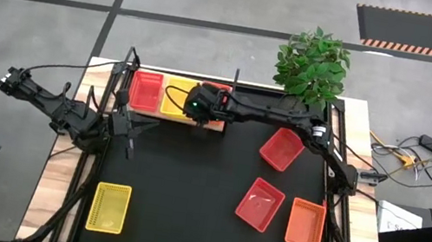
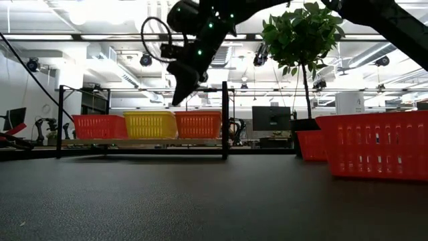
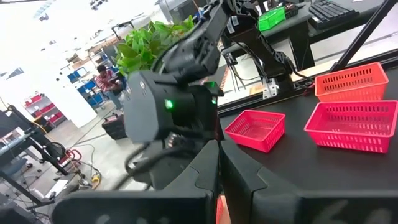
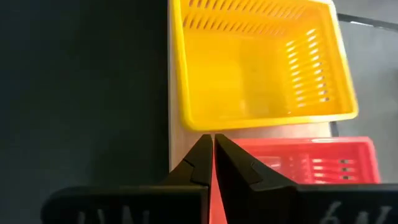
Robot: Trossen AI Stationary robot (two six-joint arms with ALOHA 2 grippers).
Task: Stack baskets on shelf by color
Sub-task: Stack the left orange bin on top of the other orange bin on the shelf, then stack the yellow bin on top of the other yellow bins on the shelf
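The light-wood shelf point(image 1: 166, 115) lies at the mat's far edge and bears three baskets side by side: a red basket point(image 1: 145, 90), a yellow basket point(image 1: 174, 101) and an orange basket point(image 2: 198, 124), which the right arm mostly hides from above. Loose on the mat lie two red baskets point(image 1: 282, 148) point(image 1: 260, 203), an orange basket point(image 1: 305, 224) and a yellow basket point(image 1: 108, 207). My right gripper point(image 4: 212, 146) hangs shut and empty above the shelf's near edge point(image 4: 186, 140), just in front of the yellow basket point(image 4: 261, 68). My left gripper point(image 3: 219, 163) waits shut at the mat's left side point(image 1: 138, 126).
A potted plant point(image 1: 314, 63) stands at the table's far right corner. A black frame post point(image 2: 225, 120) rises at the shelf's right end and another point(image 2: 61, 120) at its left. Bare black mat point(image 1: 187, 187) lies between the shelf and the loose baskets.
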